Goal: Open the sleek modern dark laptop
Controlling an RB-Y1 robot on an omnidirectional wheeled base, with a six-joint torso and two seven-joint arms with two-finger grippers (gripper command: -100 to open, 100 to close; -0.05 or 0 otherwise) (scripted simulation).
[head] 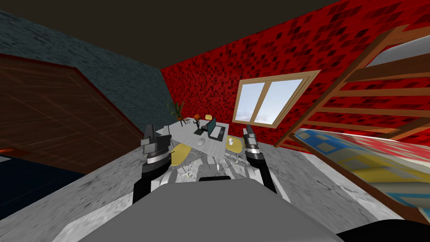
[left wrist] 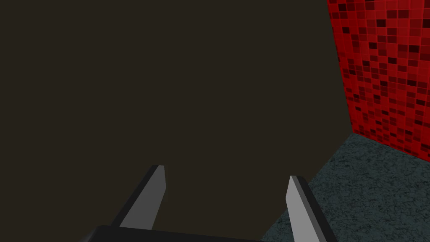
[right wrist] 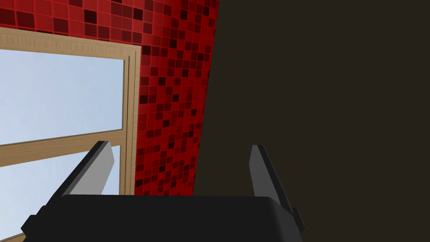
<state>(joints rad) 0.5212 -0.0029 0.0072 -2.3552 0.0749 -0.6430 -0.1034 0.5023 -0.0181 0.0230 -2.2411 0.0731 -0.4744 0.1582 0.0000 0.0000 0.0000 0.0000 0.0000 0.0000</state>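
A dark laptop (head: pixel 215 130) sits on a white table (head: pixel 182 134) across the room, near the red tiled wall. Its lid looks raised, with a teal face above a dark base. Both my arms are held up in front of my chest, well short of the table. In the head view the left gripper (head: pixel 157 131) is level with the table's left end and the right gripper (head: pixel 248 131) is just right of the table. In the wrist views, the left gripper (left wrist: pixel 226 189) and the right gripper (right wrist: pixel 180 166) each stand open with nothing between the fingers.
Two yellow chairs (head: pixel 180 154) (head: pixel 234 145) stand at the table's near side. A white mug (head: pixel 230 141) is on the right chair, and a small round grey object (head: pixel 201 141) and a potted plant (head: pixel 177 110) are on the table. A wooden bunk bed (head: pixel 361 159) stands on the right, a brown wooden panel (head: pixel 50 113) on the left, and grey floor (head: pixel 306 185) lies between.
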